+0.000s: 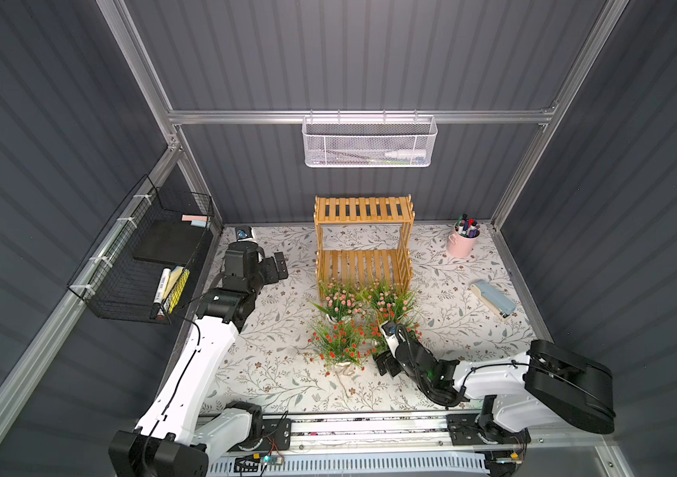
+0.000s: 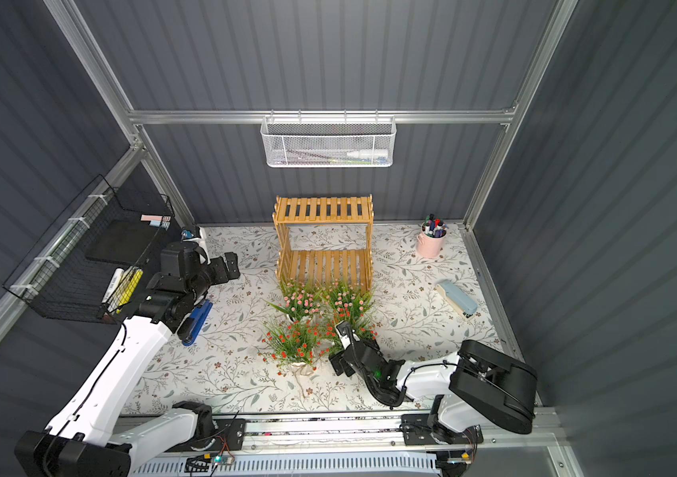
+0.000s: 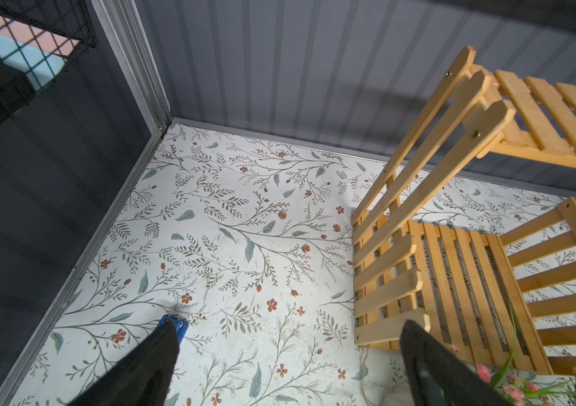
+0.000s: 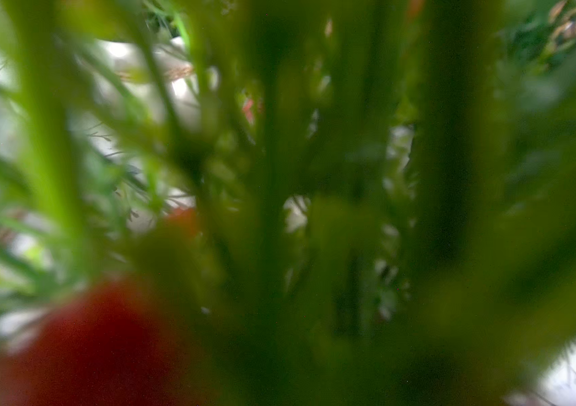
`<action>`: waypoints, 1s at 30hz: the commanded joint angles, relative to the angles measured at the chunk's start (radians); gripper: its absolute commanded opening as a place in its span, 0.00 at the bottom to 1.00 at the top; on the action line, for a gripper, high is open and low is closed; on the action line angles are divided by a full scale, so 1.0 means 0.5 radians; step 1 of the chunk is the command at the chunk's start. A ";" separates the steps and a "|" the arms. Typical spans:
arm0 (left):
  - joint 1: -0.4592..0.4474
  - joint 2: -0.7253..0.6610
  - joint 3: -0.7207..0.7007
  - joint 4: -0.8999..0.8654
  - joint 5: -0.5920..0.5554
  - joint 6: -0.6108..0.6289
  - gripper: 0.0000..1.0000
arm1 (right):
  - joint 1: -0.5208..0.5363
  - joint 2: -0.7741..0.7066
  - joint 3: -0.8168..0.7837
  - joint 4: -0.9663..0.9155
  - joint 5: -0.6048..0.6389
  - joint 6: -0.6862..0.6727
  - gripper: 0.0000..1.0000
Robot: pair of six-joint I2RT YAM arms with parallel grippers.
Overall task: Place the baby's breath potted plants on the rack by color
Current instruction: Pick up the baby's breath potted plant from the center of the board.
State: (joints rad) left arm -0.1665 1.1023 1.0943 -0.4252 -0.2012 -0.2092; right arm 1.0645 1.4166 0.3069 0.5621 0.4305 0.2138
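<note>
Top views: rack, two tiers of wooden slats, both bare, at the far middle of the table. Four potted plants stand on the table in a tight cluster just near of the lower tier: pink plant, far left; pink plant, far right; red plant, near left; red plant, near right, half covered by the right arm. Right gripper sits low at the near side of that near-right red plant, buried in foliage. Its jaws cannot be told as spread or pinching, and the pot is hidden. Left gripper hangs left of the rack, well apart from every plant. A blue stapler lies under the left arm. Left wrist view: two dark fingers stand wide apart with nothing between them; the rack's bare lower tier is in sight. Right wrist view: blurred green stems and one red blossom close against the lens, no pot or fingers discernible. Step in hand, by judgement: grasping the near-right red plant. To do it well, seat the jaws on the pot or the bunched stem base rather than on loose leaves. Lift straight up until the tangled foliage frees from the neighbours, which may otherwise tip. Carry the plant upright to one tier, set to one side so the second red fits beside it.
</note>
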 commanded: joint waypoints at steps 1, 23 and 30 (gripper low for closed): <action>0.004 -0.056 0.068 -0.020 -0.043 0.035 0.99 | -0.009 0.044 0.014 0.051 0.012 -0.039 0.97; 0.003 -0.057 0.009 0.021 0.001 -0.011 0.99 | -0.007 -0.885 0.052 -0.736 0.152 0.044 0.79; 0.005 -0.049 -0.029 0.086 -0.032 -0.014 1.00 | -0.030 -1.361 0.369 -1.420 0.234 -0.006 0.78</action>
State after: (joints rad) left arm -0.1665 1.0931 1.0924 -0.4065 -0.2028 -0.2104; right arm 1.0576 0.7864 0.4011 -0.0124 0.4931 0.2207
